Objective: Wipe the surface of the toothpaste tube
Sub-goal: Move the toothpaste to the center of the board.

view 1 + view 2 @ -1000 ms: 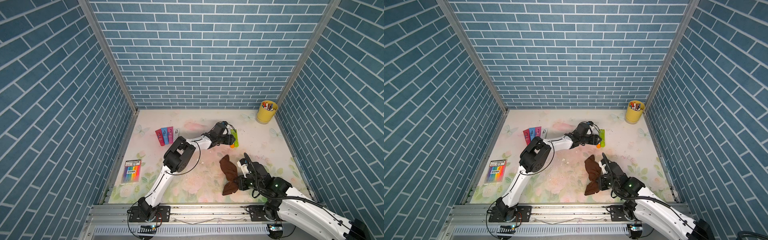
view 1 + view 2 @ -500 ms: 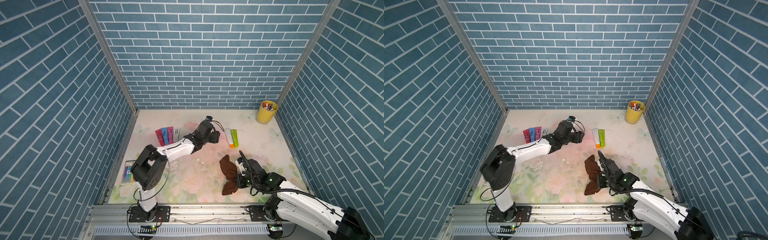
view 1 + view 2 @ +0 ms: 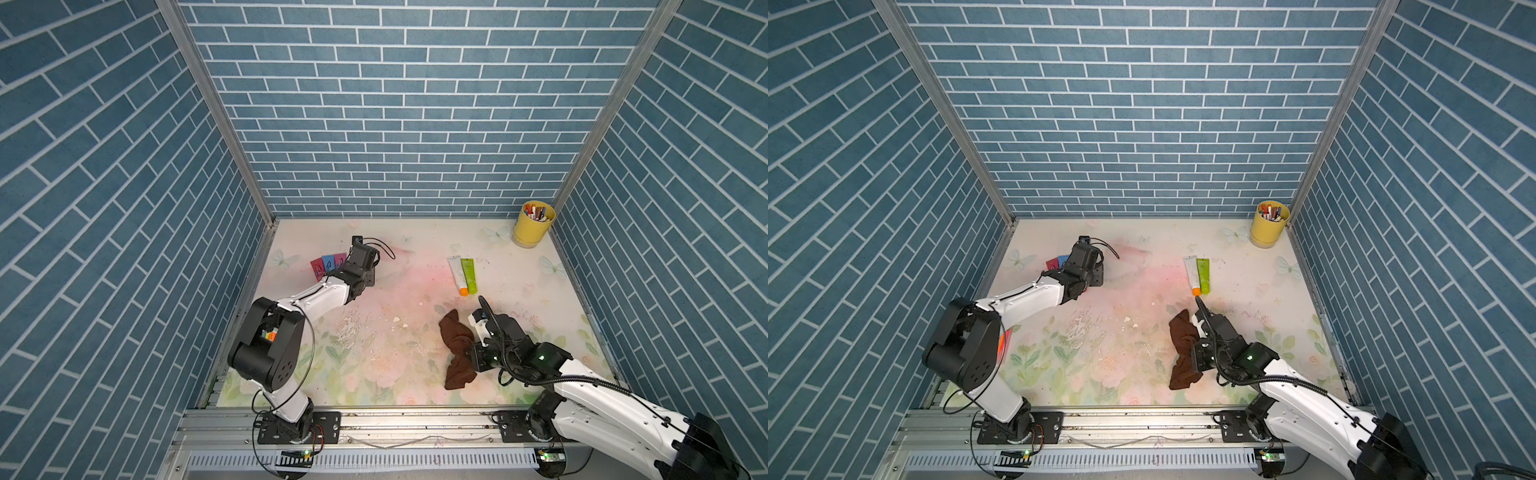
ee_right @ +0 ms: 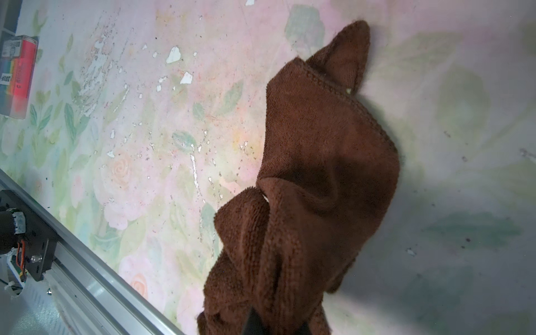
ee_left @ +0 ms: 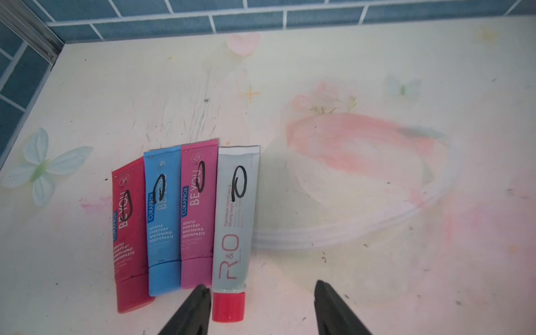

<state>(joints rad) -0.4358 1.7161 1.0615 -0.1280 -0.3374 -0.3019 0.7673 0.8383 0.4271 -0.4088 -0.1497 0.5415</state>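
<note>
While upright, yellow cup (image 3: 528,233) of markers (image 3: 536,213)

On the worktop (image 3: 395,332), four toothpaste tubes (image 5: 198,203) lie side by side at back left, two more tubes (image 3: 457,270) side by side right of centre, a cup of markers (image 3: 532,230) behind them in the back right corner, a cloth (image 3: 457,345) before them.
</note>
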